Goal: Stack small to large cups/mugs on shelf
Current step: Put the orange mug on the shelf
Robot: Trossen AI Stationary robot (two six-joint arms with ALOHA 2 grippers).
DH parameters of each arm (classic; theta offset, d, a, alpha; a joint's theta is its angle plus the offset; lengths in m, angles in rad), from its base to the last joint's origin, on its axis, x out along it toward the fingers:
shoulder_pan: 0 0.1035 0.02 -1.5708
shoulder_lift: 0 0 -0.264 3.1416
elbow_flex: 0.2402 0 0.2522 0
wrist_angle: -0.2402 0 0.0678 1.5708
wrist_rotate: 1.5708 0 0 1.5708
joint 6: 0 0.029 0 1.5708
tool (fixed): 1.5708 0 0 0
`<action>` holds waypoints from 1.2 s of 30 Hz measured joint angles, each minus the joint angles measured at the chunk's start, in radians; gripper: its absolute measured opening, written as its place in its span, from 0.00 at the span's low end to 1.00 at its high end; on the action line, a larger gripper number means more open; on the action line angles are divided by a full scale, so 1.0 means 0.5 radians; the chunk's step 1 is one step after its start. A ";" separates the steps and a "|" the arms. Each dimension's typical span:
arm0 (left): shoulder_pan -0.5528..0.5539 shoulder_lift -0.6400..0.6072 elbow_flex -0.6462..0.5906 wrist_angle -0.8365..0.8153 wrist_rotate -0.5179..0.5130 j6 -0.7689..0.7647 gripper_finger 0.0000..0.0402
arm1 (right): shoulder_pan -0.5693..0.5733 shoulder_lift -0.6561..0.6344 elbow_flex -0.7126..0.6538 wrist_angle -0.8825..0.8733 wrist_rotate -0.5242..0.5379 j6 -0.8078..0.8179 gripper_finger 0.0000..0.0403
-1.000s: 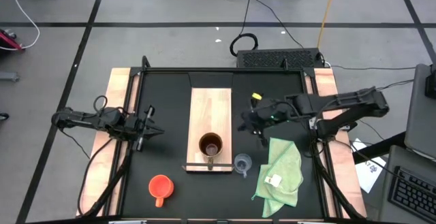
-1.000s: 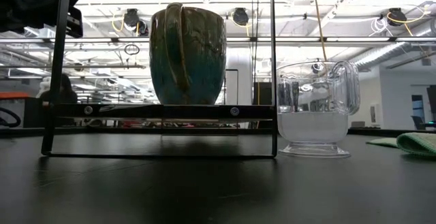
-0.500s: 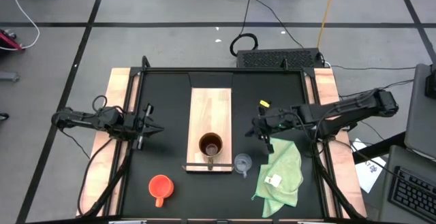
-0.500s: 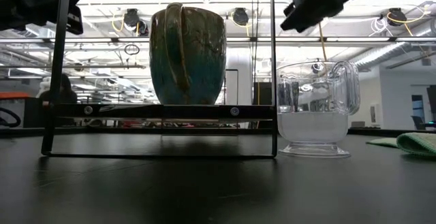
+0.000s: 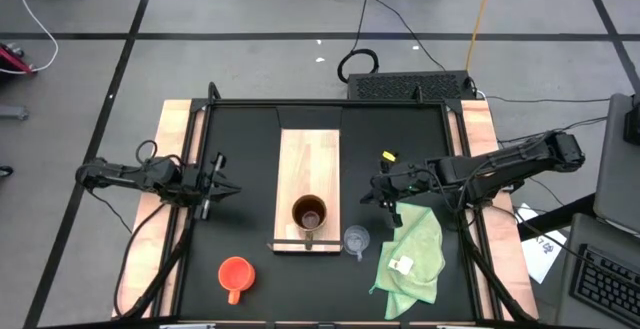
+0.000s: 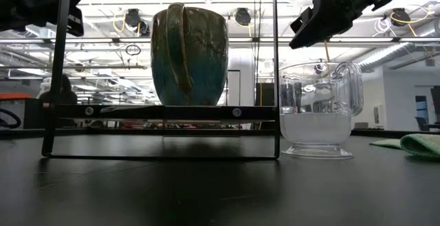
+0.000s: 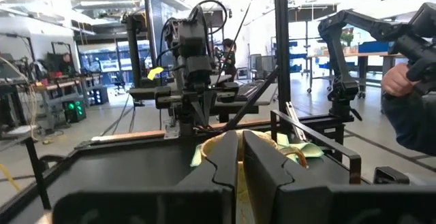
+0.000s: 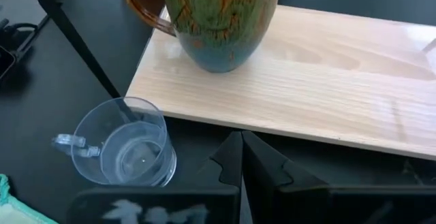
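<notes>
The brown mug [image 5: 308,214] stands on the near end of the light-wood shelf [image 5: 308,159]; the right wrist view shows the mug [image 8: 218,20] on the board [image 8: 306,81]. The clear glass cup [image 5: 355,239] stands on the black table just right of the shelf's near corner, and also shows in the low view [image 6: 320,109] and the right wrist view [image 8: 122,142]. The orange-red mug [image 5: 236,274] stands on the table near the near-left corner. My right gripper [image 5: 385,201] hovers shut above and just beyond the glass cup [image 8: 238,159]. My left gripper [image 5: 225,191] waits shut left of the shelf.
A light green cloth [image 5: 412,254] lies crumpled right of the glass cup, under my right arm. A black metal frame [image 6: 161,109] stands at the shelf's near end. Wooden rails run along the table's left and right edges. A person's hand [image 7: 402,81] shows beyond the table.
My right gripper has moved toward the near edge and a little to the right, and has come down toward the glass cup, entering the low view from above. The cups and the shelf have stayed where they were.
</notes>
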State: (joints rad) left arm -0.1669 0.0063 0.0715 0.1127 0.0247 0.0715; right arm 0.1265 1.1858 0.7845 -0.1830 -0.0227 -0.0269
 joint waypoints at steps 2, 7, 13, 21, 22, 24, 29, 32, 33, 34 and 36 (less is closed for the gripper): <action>0.000 0.000 0.000 -0.037 0.001 -0.048 0.06 | 0.000 0.000 0.000 0.001 0.000 0.022 0.00; 0.000 0.000 0.000 -0.085 0.091 -0.201 0.06 | 0.000 0.000 0.000 0.000 -0.001 0.031 0.00; -0.019 0.000 0.000 -0.095 0.307 -0.343 0.06 | 0.000 0.000 0.000 0.000 -0.007 0.031 0.00; -0.173 0.000 0.046 -0.254 0.116 -0.208 0.01 | 0.001 0.000 0.000 -0.003 -0.009 0.028 0.00; -0.197 0.000 0.079 -0.312 0.045 -0.204 0.01 | 0.002 0.000 0.000 -0.003 -0.009 0.029 0.00; -0.252 0.000 0.148 -0.437 -0.068 -0.205 0.01 | 0.011 0.000 0.000 -0.003 -0.009 0.030 0.00; -0.399 -0.001 0.320 -0.648 -0.260 -0.222 0.00 | 0.082 -0.095 -0.052 0.094 -0.010 0.027 0.00; -0.474 0.000 0.396 -0.710 -0.382 -0.219 0.00 | 0.119 -0.243 -0.184 0.256 -0.009 0.026 0.00; -0.499 -0.001 0.414 -0.704 -0.414 -0.204 0.00 | 0.126 -0.310 -0.239 0.306 -0.007 0.025 0.00; -0.521 -0.001 0.424 -0.702 -0.435 -0.184 0.00 | 0.130 -0.382 -0.295 0.351 0.007 0.027 0.00; -0.559 0.000 0.428 -0.711 -0.494 -0.136 0.00 | 0.132 -0.512 -0.405 0.441 0.067 0.056 0.00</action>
State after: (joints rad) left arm -0.4463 0.0063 0.2855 -0.2430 -0.2221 0.0036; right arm 0.1925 0.9300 0.5820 0.0377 0.0110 0.0012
